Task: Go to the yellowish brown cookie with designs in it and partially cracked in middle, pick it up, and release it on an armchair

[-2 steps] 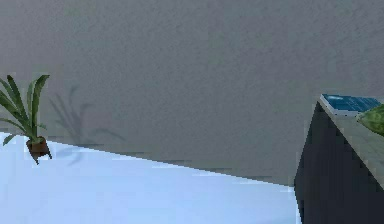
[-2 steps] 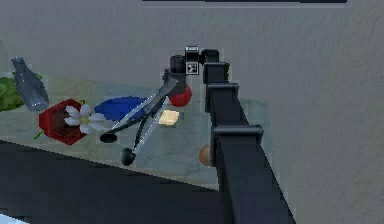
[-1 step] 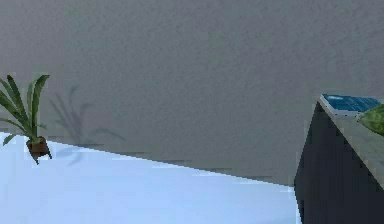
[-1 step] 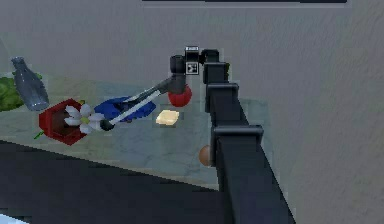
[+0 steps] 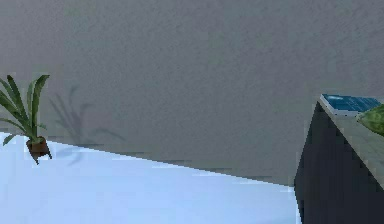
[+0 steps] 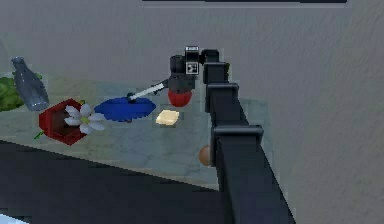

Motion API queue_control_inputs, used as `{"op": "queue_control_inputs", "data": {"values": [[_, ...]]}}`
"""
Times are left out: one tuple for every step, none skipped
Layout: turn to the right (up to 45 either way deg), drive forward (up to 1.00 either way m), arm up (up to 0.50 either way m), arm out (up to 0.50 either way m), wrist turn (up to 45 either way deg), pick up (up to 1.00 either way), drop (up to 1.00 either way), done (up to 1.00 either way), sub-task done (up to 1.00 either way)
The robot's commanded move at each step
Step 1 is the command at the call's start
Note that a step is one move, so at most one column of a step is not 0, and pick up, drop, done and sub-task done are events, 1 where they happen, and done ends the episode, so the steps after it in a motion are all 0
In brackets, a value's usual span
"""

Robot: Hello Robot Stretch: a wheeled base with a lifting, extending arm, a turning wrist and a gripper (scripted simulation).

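The arm [image 6: 235, 150] reaches out over the speckled grey bench [image 6: 130, 142], presumably for the pale yellowish square cookie [image 6: 168, 118] lying near the round blue plate [image 6: 118, 108]. The pincer [image 6: 138, 95] hangs by that plate; can't tell if it's holding anything.

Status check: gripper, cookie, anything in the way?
Gripper at the countertop, cannot tell if holding. Yellowish squarish piece, maybe the cookie, lies on it. Red round thing and blue plate close beside.
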Motion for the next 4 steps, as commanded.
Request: {"op": "queue_control_inputs", "data": {"values": [[0.0,0.00,0.00,0.00,30.0,0.00,0.00,0.00,0.00],[0.0,0.00,-0.14,0.00,0.0,0.00,0.00,0.00,0.00],[0.0,0.00,0.00,0.00,0.0,1.00,0.00,0.00,0.00],[0.0,0.00,0.10,0.00,0.0,0.00,0.00,0.00,0.00]]}}
